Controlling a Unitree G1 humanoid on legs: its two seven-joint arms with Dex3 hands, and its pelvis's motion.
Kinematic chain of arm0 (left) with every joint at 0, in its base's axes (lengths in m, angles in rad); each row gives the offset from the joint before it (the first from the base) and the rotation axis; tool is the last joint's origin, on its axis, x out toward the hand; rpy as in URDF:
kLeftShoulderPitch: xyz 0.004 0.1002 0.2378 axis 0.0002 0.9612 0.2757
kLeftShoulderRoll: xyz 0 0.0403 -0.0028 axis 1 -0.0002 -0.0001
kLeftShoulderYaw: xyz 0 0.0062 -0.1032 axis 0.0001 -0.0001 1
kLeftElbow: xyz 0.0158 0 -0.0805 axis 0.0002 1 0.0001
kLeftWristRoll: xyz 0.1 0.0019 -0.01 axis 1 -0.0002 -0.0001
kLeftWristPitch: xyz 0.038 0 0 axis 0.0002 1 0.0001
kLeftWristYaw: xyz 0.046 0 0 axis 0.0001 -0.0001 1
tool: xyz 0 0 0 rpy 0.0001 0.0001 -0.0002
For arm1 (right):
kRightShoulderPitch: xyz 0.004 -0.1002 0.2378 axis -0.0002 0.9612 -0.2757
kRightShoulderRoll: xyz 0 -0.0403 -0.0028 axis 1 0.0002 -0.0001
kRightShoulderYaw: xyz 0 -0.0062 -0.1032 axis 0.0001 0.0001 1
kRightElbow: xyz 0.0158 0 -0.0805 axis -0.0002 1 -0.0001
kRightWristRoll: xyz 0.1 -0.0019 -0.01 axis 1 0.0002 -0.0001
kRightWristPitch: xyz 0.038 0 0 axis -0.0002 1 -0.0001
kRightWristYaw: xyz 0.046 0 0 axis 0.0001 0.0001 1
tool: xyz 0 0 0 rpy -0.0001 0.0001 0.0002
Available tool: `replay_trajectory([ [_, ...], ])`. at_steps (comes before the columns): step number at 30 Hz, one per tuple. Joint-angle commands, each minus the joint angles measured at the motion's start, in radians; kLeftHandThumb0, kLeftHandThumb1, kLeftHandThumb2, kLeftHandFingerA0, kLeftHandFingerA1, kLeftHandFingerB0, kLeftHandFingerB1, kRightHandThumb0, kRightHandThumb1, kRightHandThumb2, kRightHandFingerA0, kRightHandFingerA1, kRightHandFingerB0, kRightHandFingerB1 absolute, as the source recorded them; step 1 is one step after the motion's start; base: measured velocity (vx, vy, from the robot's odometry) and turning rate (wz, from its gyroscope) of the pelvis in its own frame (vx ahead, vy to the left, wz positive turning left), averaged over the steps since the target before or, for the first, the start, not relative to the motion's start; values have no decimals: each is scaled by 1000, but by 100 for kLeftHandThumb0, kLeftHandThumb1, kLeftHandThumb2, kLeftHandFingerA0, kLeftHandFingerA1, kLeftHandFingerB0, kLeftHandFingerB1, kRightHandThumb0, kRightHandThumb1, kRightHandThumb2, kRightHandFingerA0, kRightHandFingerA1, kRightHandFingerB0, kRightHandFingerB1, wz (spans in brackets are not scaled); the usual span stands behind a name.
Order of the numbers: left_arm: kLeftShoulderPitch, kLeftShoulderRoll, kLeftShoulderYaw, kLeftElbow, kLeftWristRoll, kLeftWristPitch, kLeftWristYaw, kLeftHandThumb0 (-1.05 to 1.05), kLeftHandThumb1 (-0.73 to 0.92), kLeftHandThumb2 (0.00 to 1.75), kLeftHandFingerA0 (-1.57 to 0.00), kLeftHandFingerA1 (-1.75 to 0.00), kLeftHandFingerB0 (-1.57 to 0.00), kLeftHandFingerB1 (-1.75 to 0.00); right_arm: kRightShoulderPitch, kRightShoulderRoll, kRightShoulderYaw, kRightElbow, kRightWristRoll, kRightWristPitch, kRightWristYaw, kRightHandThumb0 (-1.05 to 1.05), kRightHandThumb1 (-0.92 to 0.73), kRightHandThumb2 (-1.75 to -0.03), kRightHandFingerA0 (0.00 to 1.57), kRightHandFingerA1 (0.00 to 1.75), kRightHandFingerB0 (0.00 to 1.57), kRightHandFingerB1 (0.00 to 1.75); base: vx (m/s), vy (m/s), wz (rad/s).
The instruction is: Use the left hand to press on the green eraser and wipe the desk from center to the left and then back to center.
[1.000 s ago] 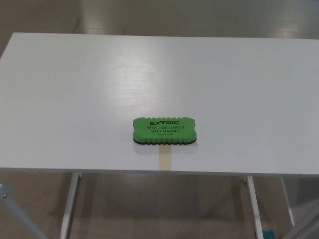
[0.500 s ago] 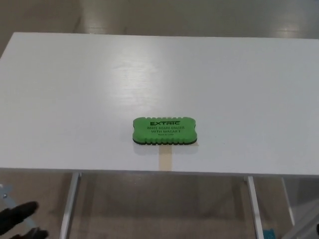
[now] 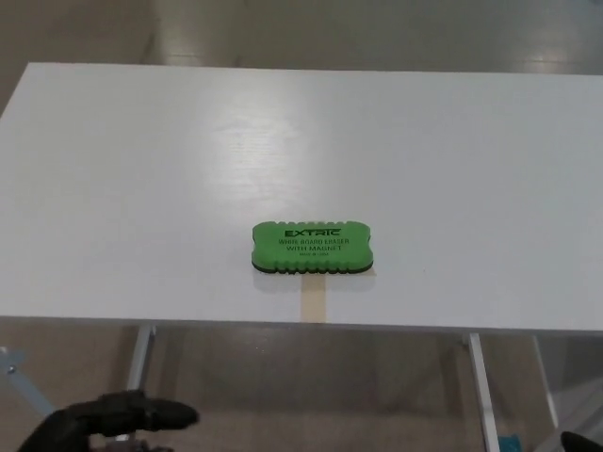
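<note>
Green whiteboard eraser [image 3: 312,249] lies flat on the white surface [image 3: 141,188], near the front edge at centre, printed face up with black lettering. A strip of tan tape [image 3: 312,303] sits just in front of the eraser, reaching the surface edge. The left hand [image 3: 108,421] is at lower left, below the surface edge, well apart from the eraser; it holds nothing, and whether its fingers are spread or curled cannot be determined.
</note>
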Motion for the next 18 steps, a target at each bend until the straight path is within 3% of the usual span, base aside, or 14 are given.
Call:
replay_trajectory([
  [1,-20,155,-177,-232,-160,226,-409,-32,70,63,-100,-58,-86,-58,5,-3,14,46,23,-62,78,-50,-80,-65,63,47,47,35,0,0,0],
  [10,-132,152,-211,-455,-257,325,-326,-32,71,62,-96,-53,-81,-54,0,1,19,79,16,-66,75,-50,-80,-65,63,47,46,35,0,0,0],
  [18,-364,-23,-226,-479,-121,346,-64,-33,71,63,-99,-50,-79,-49,-13,-26,48,117,-19,-71,73,-50,-79,-65,62,47,48,35,0,0,0],
])
